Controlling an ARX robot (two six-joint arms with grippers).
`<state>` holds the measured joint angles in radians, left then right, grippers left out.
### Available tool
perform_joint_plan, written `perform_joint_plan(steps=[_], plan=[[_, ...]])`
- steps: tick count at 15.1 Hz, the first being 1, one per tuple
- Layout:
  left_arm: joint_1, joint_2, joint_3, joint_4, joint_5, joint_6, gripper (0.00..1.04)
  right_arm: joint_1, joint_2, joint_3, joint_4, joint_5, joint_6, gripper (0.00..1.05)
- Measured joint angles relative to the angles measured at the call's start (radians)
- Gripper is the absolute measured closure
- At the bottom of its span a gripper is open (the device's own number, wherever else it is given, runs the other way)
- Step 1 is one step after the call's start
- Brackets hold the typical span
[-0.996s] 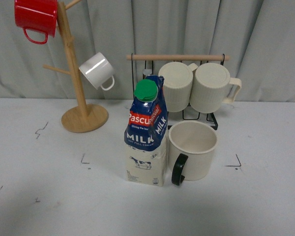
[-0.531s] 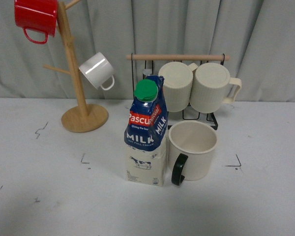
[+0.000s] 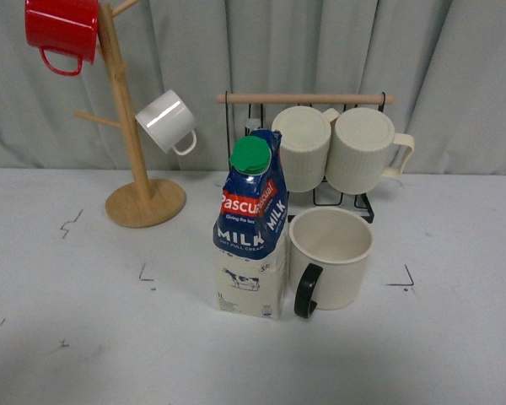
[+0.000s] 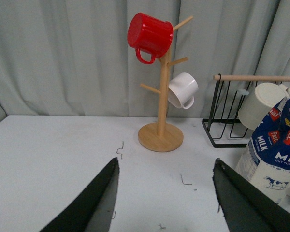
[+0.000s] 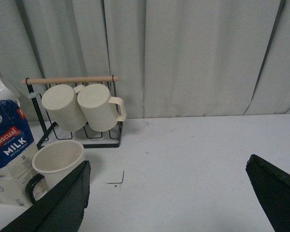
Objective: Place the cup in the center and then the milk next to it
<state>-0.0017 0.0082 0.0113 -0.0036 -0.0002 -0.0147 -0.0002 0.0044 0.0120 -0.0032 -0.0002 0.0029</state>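
Grey curtain behind a white table. Just right of center of the front view, the cup stands upright with its black handle facing the camera, and the milk is right against its left side. Left gripper and right gripper both have fingers spread wide, holding nothing.

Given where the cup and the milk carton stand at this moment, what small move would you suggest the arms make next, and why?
Probably none beyond keeping both arms back. The cup stands upright between the corner marks on the table, and the milk stands upright close beside it, so the placement looks done. The left gripper and right gripper are open, hold nothing and are clear of both.
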Motion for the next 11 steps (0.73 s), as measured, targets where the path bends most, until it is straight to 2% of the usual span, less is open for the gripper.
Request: perform_joint_plan(steps=[4,8,11], plan=[[0.000,0.000,0.000,0.000,0.000,0.000,0.30,0.000,0.000,0.000,0.000,0.000,0.000,0.06],[0.000,0.000,0.000,0.000,0.000,0.000,0.06,0.000,0.000,0.000,0.000,0.000,0.000,0.06],[0.000,0.000,0.000,0.000,0.000,0.001,0.07,0.000,0.000,0.000,0.000,0.000,0.000,0.06]])
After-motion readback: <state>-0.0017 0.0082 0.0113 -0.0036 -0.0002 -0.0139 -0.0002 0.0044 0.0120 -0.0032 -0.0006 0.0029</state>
